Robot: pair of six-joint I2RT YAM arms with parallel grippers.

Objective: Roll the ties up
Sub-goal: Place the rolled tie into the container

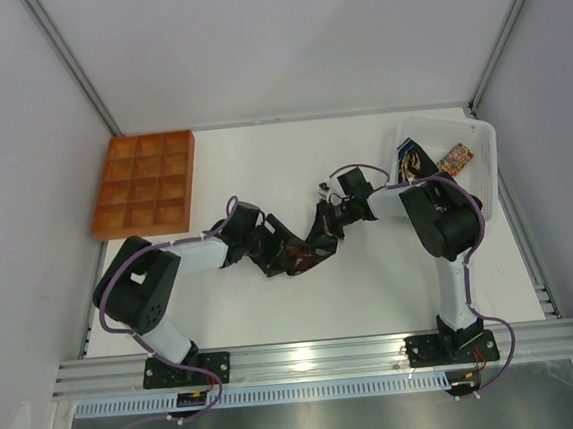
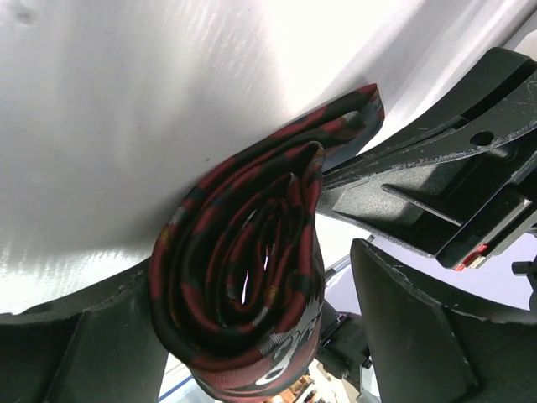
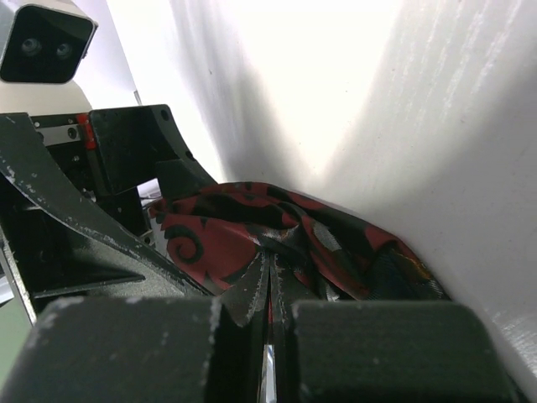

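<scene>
A dark tie with maroon patterns (image 1: 296,258) lies mid-table between my two grippers. In the left wrist view it is a loose roll (image 2: 243,277) standing between my left gripper's (image 2: 252,285) fingers. The roll leans on the left finger (image 2: 84,344), and a gap shows before the right finger (image 2: 419,336). My left gripper (image 1: 270,250) is open around it. My right gripper (image 1: 322,227) is shut on a bunched fold of the same tie (image 3: 252,235), its fingertips (image 3: 252,290) pinching the cloth close to the table. More patterned ties (image 1: 417,160) lie in the white basket.
An orange compartment tray (image 1: 144,184) sits at the back left. A white mesh basket (image 1: 481,147) stands at the back right, behind the right arm. Grey walls close in the table on the left, right and back.
</scene>
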